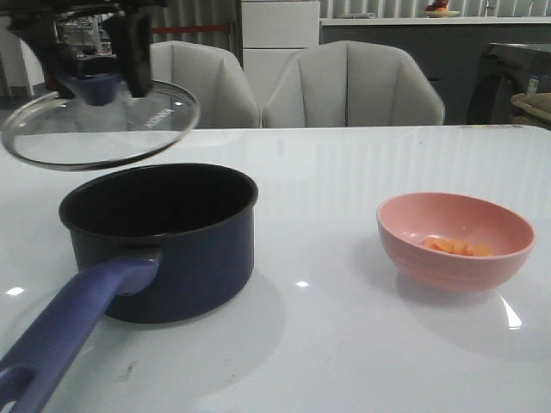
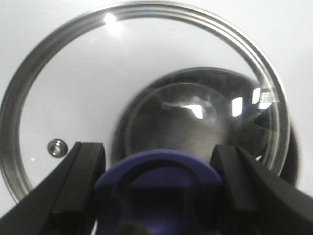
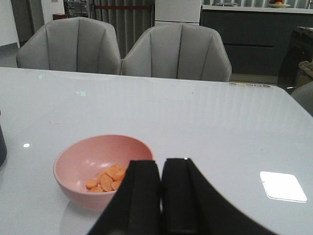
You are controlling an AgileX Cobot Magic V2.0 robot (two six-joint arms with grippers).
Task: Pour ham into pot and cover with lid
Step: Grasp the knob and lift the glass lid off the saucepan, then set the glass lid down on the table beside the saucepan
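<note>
While the left gripper clamps the knob of the clear glass lid above the desk's left side, the right gripper, fingers together, sits on the near side of the pink ribbed bowl of orange ham toward the right edge, the navy saucepan well apart leftward.

The left gripper is hanging at the upper left of the front view, its two black fingers clamping the lid's knob from either side. The right gripper is sitting low at the bottom centre of its wrist view, jaws pressed together, holding nothing.
</note>
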